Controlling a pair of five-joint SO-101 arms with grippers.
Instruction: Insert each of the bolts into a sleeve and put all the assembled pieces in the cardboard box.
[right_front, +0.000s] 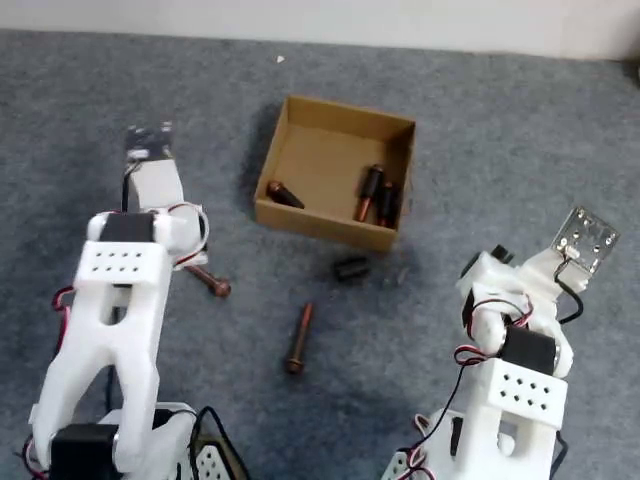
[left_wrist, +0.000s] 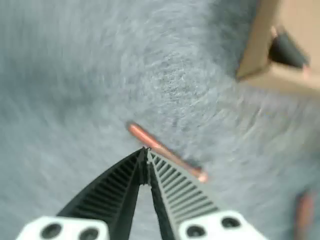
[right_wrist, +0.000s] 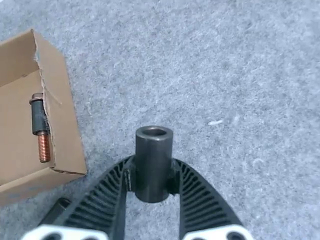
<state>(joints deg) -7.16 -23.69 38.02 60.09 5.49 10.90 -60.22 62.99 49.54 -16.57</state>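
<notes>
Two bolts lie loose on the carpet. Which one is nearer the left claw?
The bolt lying just beyond the tips of the shut left claw. The other bolt lies farther off, in front of the cardboard box.

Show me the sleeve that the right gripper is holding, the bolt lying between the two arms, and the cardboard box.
sleeve (right_wrist: 154, 167), right wrist view, middle of its barrel.
bolt (right_front: 300, 337), high view, middle of its shank.
cardboard box (right_front: 325, 228), high view, its near wall.
</notes>
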